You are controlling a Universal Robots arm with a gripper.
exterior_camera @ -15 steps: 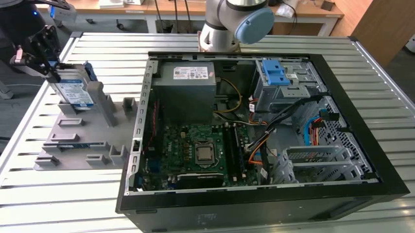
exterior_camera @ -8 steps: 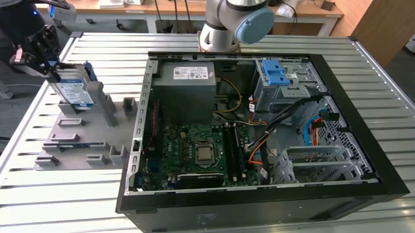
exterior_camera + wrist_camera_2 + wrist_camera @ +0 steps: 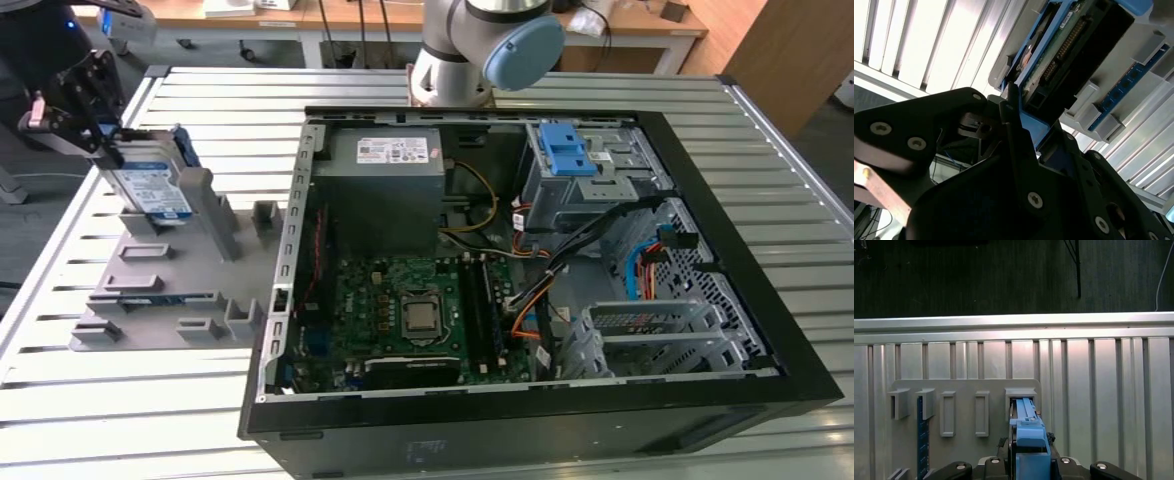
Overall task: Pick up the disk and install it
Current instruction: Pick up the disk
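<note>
The disk [image 3: 150, 186] stands on edge at the far end of the grey holder plate [image 3: 174, 290], on the exterior view's left, its white-and-blue label facing the camera and its blue bracket showing behind. My gripper [image 3: 114, 145] grips its upper end, shut on it. In the second wrist view the black fingers [image 3: 1010, 117] clamp the blue bracket, and the disk's [image 3: 1069, 45] green board and connector show beyond my gripper [image 3: 1024, 107]. In the first wrist view the disk's [image 3: 1029, 432] blue carrier runs from my gripper [image 3: 1029, 452] into a grey slot of the holder plate [image 3: 964, 447].
The open computer case [image 3: 747, 300] lies on the slatted metal table [image 3: 801, 170], to the exterior view's right of the holder. Inside it are a grey drive cage with blue latches [image 3: 574, 160], a power-supply box [image 3: 387, 180], the motherboard [image 3: 414, 310] and cables. The arm's base [image 3: 481, 50] stands behind the case.
</note>
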